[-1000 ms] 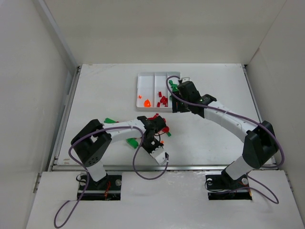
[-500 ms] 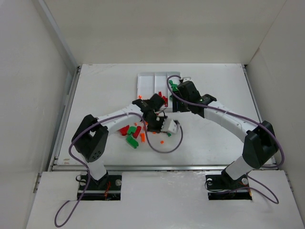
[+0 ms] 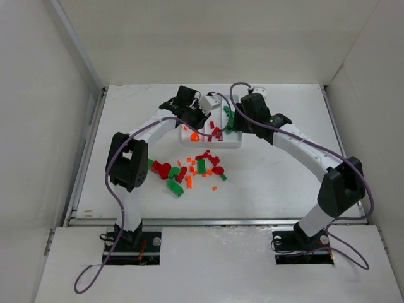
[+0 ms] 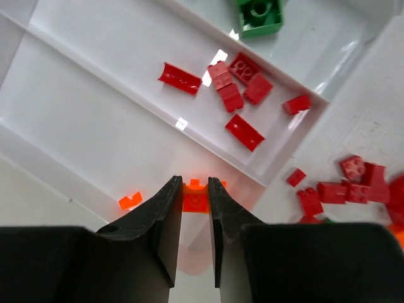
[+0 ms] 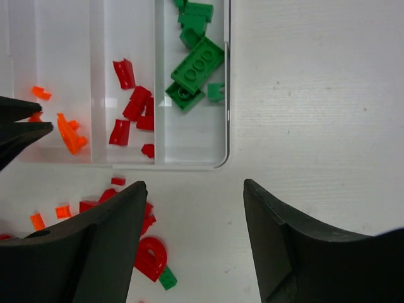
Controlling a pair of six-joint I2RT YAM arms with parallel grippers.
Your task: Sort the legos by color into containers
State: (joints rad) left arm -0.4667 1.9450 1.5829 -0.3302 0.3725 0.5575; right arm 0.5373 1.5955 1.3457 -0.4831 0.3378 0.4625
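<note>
Orange plastic shows between the nearly shut fingers of the left pincer (image 4: 194,187), which grips a small orange brick (image 4: 196,201) by two opposite sides. It holds the brick over the near end of the outer compartment of the white tray (image 4: 88,107). That compartment already contains an orange chip (image 4: 129,202) and, in the right wrist view, an orange cluster (image 5: 71,134). The middle compartment holds red bricks (image 4: 235,95), and the third holds green bricks (image 5: 197,66). The right pincer (image 5: 192,189) hangs wide open and empty over the tray's corner and the bare tabletop (image 5: 315,95) just beside it. Loose legos (image 3: 189,169) in red, green and orange lie scattered on the tabletop near the tray, on the robot's side of it, so the sort looks partly done. By their look the pieces are light, rigid and glossy. They will likely slip or flick away if pinched off-centre. Flat, parallel side walls seem the best place to take hold, rather than studs or curved faces. The held brick appears ready to drop. Being so light, it may bounce on the hard tray or cling to a finger, so a low release seems wise. The tiniest chips on the tabletop will probably need the fingertips set down close around each one, away from its neighbours.
</note>
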